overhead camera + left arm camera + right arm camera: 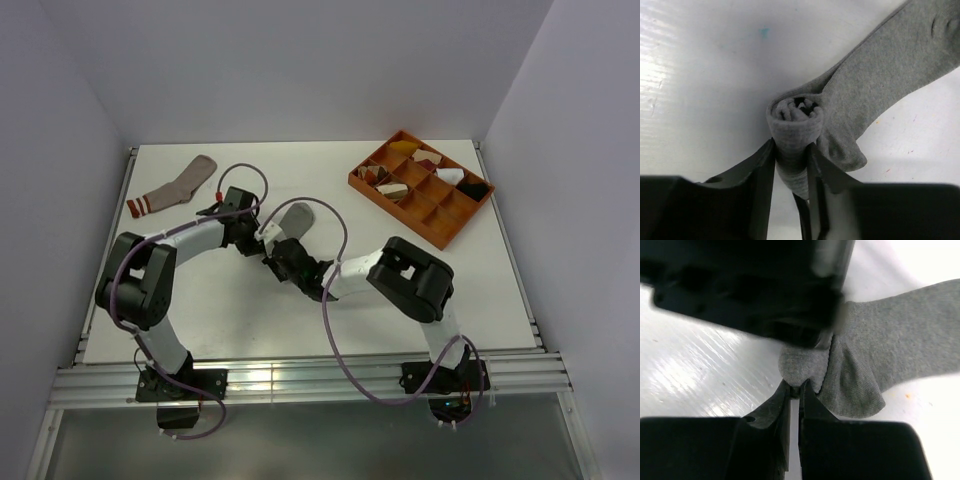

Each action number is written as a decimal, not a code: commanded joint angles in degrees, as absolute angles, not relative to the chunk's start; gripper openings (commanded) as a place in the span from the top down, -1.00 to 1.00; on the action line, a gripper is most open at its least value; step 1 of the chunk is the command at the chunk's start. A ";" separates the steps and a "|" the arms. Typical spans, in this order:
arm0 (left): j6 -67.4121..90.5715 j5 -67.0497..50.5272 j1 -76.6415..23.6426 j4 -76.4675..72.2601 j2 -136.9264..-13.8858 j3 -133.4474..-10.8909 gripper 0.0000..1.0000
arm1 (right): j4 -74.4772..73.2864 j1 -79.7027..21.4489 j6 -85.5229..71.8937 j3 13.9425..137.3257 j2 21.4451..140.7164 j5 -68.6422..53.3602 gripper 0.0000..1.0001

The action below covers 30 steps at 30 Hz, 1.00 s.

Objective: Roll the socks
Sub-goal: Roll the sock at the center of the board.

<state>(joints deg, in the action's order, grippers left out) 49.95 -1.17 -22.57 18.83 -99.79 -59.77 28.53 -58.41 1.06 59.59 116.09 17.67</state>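
Both end effectors (791,150) (795,387) low, likely on grey sock (890,65).

From above, the grey knit sock (297,214) shows only its toe end, midway between the tabletop's near and far edges; the rest lies under the two wrists. In the left wrist view its toe runs off the right edge (the roll's lower end sinks out of sight between the fingers of the left claw (791,155)). A blurred black bulk (750,285) fills the top of the right wrist view. The small cloth bundles (450,175) in the orange divided tray (394,213) are too small to tell apart.
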 commanded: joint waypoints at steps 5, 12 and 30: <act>51.77 -3.16 -19.96 17.23 -92.65 -56.25 -0.10 | 21.00 -51.86 -10.54 60.74 115.14 -4.29 1.00; 54.31 -1.50 -17.32 8.80 -84.38 -49.15 -0.39 | 17.67 -46.24 -17.13 63.28 116.62 -19.30 1.00; 58.44 -8.00 -16.79 -9.48 -84.29 -35.86 -0.25 | 16.35 -36.91 -32.35 68.99 126.29 -42.54 1.00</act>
